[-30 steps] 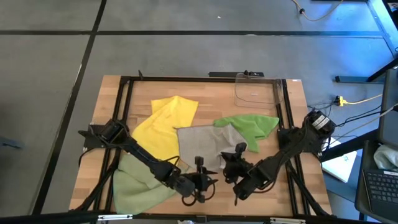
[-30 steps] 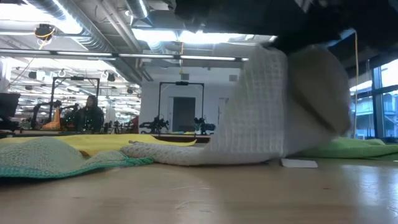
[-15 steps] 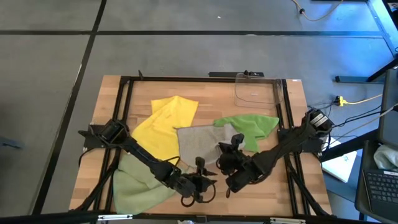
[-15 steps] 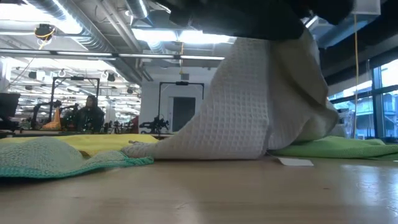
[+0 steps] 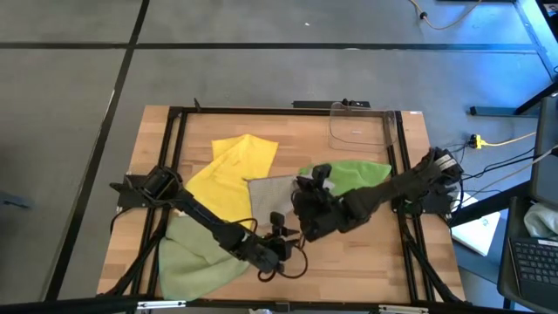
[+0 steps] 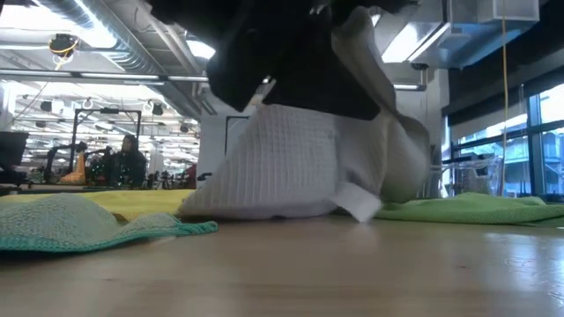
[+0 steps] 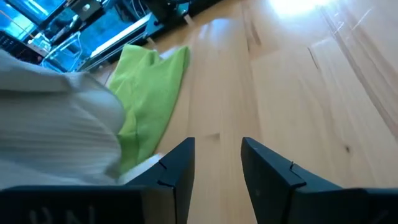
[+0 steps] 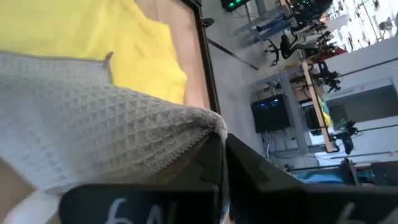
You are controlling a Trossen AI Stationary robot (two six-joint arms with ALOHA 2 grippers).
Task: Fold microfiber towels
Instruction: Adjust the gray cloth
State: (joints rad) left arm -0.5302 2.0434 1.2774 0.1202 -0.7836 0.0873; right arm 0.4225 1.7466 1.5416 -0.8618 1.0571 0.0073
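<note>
Right wrist view: right gripper (image 8: pixel 221 163) pinching grey-beige towel (image 8: pixel 81 130) (low view hides grip)

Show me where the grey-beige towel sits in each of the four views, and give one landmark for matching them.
High view: grey-beige towel at table centre, partly under the right hand.
Low view: centre, its edge lifted.
Left wrist view: left edge.
Right wrist view: fills the left, pinched in the shut right hand.
Landmark: the bright green towel beside it, also in the low and left wrist views.

Grey-beige towel (image 6: pixel 291 163) hangs bunched from a dark arm (image 6: pixel 282 53); green towel (image 6: pixel 467 208) beside.
</note>
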